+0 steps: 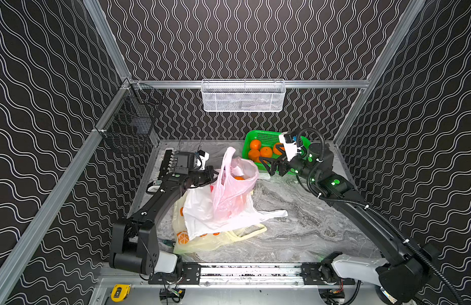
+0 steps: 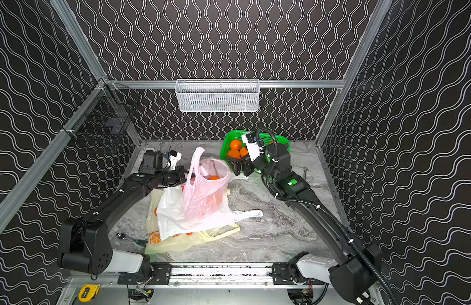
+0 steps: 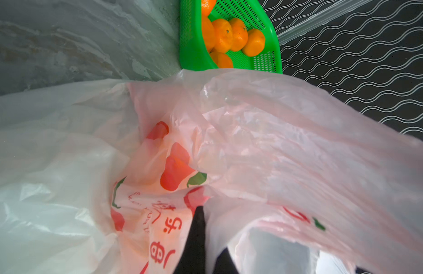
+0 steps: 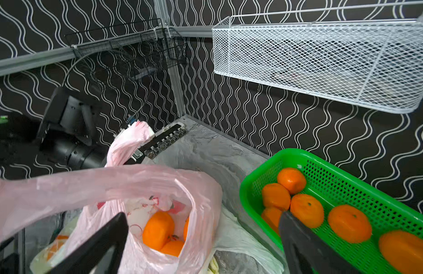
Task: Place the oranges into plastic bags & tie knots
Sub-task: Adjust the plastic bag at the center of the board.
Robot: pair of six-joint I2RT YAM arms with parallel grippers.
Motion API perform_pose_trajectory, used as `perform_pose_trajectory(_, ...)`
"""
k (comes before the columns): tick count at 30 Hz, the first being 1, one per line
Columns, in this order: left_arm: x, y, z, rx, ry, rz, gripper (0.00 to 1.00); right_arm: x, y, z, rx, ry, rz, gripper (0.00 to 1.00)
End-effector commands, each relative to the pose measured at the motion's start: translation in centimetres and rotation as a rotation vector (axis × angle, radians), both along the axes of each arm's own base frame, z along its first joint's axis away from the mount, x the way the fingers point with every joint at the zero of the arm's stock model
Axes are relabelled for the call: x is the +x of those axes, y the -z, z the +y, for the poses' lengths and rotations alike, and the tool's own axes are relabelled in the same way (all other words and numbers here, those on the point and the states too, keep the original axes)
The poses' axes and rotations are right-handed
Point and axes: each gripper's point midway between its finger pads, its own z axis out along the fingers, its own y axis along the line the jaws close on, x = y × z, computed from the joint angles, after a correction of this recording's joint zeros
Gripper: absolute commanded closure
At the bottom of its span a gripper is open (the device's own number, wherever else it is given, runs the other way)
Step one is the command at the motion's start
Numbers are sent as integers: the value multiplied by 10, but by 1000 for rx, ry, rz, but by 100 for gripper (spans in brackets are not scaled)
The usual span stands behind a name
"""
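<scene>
A translucent pink plastic bag [image 1: 234, 195] [image 2: 205, 195] stands open mid-table on a flat white bag [image 1: 200, 214] and a pale yellow bag [image 1: 202, 244]. My left gripper [image 1: 214, 175] [image 3: 207, 223] is shut on the pink bag's left rim and holds it up. In the right wrist view, oranges [image 4: 158, 230] lie inside the pink bag [image 4: 111, 185]. More oranges [image 1: 266, 151] [image 4: 306, 210] sit in the green basket [image 1: 266, 136] [image 4: 336, 180] at the back right. My right gripper [image 1: 267, 166] [image 4: 202, 214] hangs open and holds nothing, between the bag's mouth and the basket.
A white mesh basket [image 1: 243, 96] hangs on the back wall and a black wire basket [image 1: 131, 124] on the left wall. A black socket rack [image 1: 167, 161] lies at the back left behind my left arm. A yellow tape measure [image 1: 120, 291] sits below the front rail.
</scene>
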Motion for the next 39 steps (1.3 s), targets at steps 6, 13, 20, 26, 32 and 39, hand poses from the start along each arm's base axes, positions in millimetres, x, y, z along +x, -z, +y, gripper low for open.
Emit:
perform_pose_trajectory(6, 6, -5, -9, -28, 60, -31, 100, -42, 16, 20, -33, -472, -147, 1)
perform_pose_trajectory(13, 9, -3, -10, -31, 65, -24, 100, -34, 25, 50, -71, -558, -173, 0)
perform_pose_trajectory(20, 11, -4, -9, -26, 50, -30, 100, -24, 21, 95, -79, -602, -215, 0)
perform_pose_trajectory(26, 10, -9, -6, -3, 42, -32, 100, -18, 24, 129, -87, -573, -251, 0)
perform_pose_trajectory(32, 10, -8, -6, 6, 52, -16, 100, 1, 16, 125, 39, -437, -245, 19)
perform_pose_trajectory(39, -6, -32, -30, 76, 178, -62, 100, -19, 7, 108, 45, -399, -241, 68)
